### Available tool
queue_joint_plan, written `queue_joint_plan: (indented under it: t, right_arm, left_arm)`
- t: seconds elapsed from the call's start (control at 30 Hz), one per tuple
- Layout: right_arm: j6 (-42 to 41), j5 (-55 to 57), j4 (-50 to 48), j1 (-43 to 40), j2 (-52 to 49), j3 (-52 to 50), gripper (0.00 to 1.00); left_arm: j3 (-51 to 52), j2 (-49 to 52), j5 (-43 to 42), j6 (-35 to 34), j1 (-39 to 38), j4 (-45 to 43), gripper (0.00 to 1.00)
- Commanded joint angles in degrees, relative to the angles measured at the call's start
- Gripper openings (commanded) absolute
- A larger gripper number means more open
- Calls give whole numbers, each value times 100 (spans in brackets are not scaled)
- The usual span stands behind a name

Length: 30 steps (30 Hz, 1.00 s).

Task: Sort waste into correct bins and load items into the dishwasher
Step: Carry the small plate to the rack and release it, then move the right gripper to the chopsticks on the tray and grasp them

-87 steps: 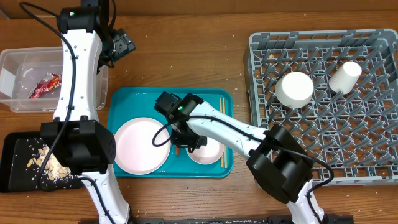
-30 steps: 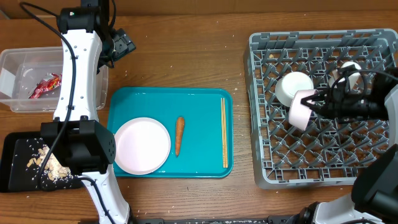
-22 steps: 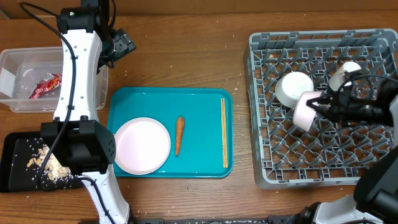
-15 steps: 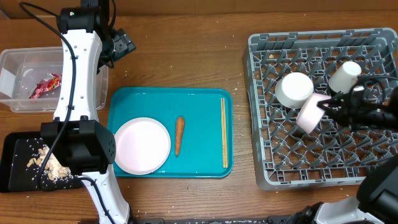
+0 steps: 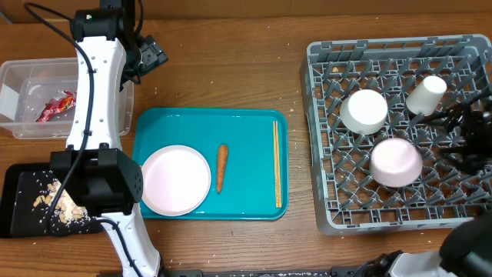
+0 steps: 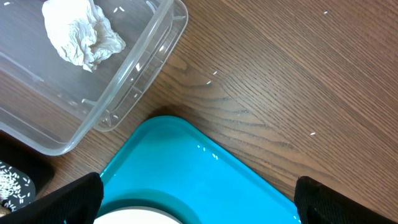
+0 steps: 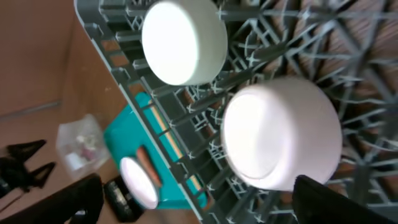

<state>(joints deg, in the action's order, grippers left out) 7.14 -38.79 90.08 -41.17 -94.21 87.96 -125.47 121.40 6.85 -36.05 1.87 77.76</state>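
The grey dishwasher rack [image 5: 330, 154] holds an upturned white bowl [image 5: 364, 110], a small cup [image 5: 427, 95] and a small white dish [image 5: 396, 161], bottom up. My right gripper [image 5: 455, 140] stands open just right of the dish, holding nothing; in the right wrist view the dish [image 7: 280, 134] lies free between and beyond the fingers [image 7: 326, 202]. The large plate [image 5: 176, 179] and the orange carrot [image 5: 221, 167] lie on the teal tray [image 5: 246, 123]. My left gripper [image 5: 154, 55] hovers open over the table beside the clear tub [image 5: 15, 127], which holds a red wrapper [image 5: 55, 106] and a tissue [image 6: 81, 31].
Thin chopsticks [image 5: 277, 163] lie along the teal tray's right side. The black tray [image 5: 15, 185] at the front left holds food scraps with rice [image 5: 58, 201]. Bare wood lies between the teal tray and the rack.
My right gripper opened and let go of the small dish, which dropped bottom up onto the rack in front of the bowl. The gripper drew back to the right. The left arm stayed still.
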Motion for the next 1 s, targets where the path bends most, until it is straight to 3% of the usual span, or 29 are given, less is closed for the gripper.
queue_joint_plan:
  t: [0.0, 0.23, 0.47, 0.77, 0.97]
  right_arm:
    - [-730, 750, 136, 2, 745, 490, 100]
    - [-802, 719, 216, 538, 1858, 522, 100]
    - [-1342, 970, -39, 2343, 2492, 494, 96]
    - [-3248, 2640, -1244, 5274, 2177, 35, 91]
    - [-3897, 3265, -2151, 7106, 1078, -160, 91]
  left_arm:
    - [22, -221, -7, -59, -39, -4, 100]
    - [22, -221, -7, -59, -39, -4, 100]
    - [22, -221, -7, -59, -39, -4, 100]
    - [22, -221, -7, -59, -39, -4, 100]
    - [22, -221, -4, -59, -39, -4, 100]
